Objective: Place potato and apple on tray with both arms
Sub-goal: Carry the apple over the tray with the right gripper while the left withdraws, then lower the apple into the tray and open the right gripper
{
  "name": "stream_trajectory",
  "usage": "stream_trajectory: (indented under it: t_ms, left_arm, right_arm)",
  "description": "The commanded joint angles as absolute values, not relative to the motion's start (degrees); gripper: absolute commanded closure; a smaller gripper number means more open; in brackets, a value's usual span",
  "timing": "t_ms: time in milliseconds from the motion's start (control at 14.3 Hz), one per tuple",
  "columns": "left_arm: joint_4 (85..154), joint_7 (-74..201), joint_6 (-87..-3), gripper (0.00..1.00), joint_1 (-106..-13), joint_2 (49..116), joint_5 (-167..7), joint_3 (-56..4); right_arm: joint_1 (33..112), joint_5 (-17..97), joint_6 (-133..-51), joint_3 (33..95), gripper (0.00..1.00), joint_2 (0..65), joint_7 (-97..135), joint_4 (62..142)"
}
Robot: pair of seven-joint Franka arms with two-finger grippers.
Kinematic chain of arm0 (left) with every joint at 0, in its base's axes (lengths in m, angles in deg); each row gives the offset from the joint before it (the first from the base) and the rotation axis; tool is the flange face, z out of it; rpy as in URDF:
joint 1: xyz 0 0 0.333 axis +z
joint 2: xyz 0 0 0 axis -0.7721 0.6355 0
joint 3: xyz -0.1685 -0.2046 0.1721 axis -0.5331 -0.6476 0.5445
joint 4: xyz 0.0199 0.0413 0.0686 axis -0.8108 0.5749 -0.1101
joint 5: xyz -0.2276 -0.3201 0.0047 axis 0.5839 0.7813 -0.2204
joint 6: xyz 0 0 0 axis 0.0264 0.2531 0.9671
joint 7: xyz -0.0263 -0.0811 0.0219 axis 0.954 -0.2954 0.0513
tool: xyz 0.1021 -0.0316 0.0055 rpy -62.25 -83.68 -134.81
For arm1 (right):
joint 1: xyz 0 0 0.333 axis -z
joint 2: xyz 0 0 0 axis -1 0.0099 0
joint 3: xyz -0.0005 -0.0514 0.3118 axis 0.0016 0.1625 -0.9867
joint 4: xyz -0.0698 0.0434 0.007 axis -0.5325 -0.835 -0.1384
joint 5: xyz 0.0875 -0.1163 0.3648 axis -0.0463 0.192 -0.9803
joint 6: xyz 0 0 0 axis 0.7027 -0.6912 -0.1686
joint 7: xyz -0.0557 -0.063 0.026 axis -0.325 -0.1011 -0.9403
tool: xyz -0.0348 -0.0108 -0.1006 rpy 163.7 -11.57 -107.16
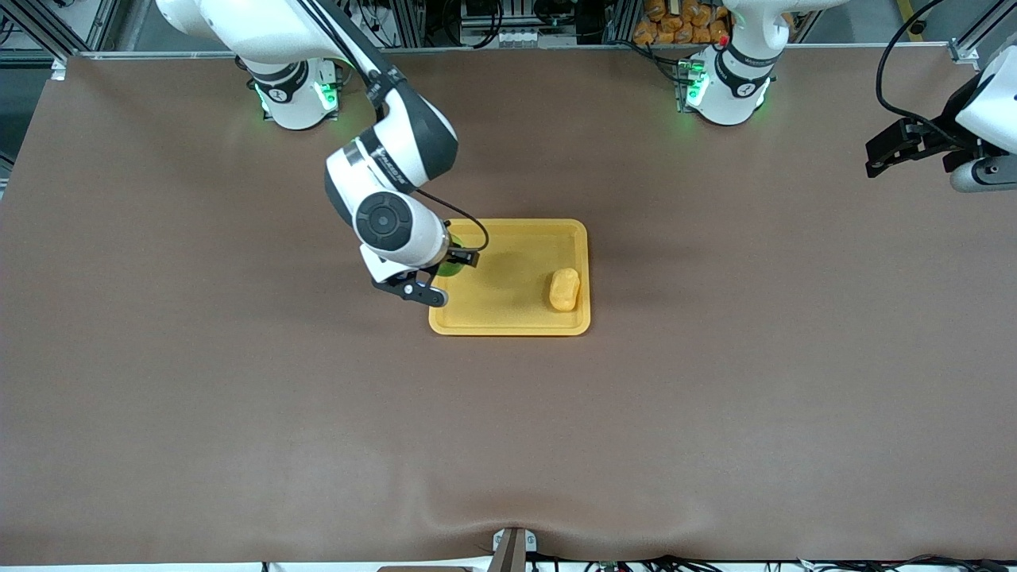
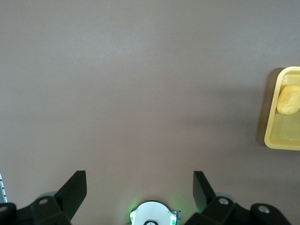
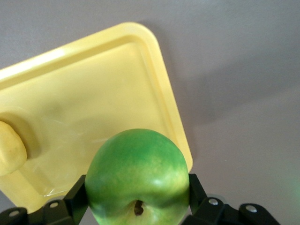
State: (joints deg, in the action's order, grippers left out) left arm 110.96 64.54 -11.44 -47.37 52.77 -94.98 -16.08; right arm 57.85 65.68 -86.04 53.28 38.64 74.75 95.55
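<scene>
Judging progress at about halfway: we note the tray [image 1: 508, 322] sits mid-table with the potato [image 1: 564, 289] already lying in it, toward the left arm's end. Our left gripper [image 2: 139, 187] waits with its jaws spread and empty over bare table at that end. Our right gripper [image 1: 433, 280] is clamped on the apple [image 3: 137, 176], held over the tray's edge toward the right arm's end. Remaining: lower and let go of the apple.
</scene>
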Motion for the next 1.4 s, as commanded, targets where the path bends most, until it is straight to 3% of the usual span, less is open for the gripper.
stream_trajectory:
  t_ms: [0,698,1116,1186,1256,1326]
  left_arm:
    - [111.8,65.4,-11.9,0.0,-47.6,52.3,-94.0,-15.9]
    - [111.8,65.4,-11.2,0.0,-47.6,51.2,-91.5,-16.2]
    - [111.8,65.4,-11.2,0.0,-47.6,51.1,-91.5,-16.2]
    - [111.7,65.4,-11.2,0.0,-47.6,51.1,-91.5,-16.2]
    - [111.7,65.4,-11.2,0.0,-47.6,51.1,-91.5,-16.2]
    - [111.5,65.3,-11.2,0.0,-47.6,51.1,-91.5,-16.2]
  right_arm:
    - [56.6,64.5,-88.4,53.9,1.0,40.6,76.1,95.2]
    - [54.5,65.3,-96.0,54.0,1.0,46.1,75.8,97.2]
    - [54.3,65.5,-96.3,54.1,1.0,47.4,75.8,97.6]
    - [54.4,65.5,-96.4,54.1,0.87,47.6,75.8,97.6]
    - [54.5,65.4,-96.5,54.1,0.59,47.8,76.0,97.6]
    - [54.5,65.5,-96.5,54.2,0.44,48.0,76.0,97.6]
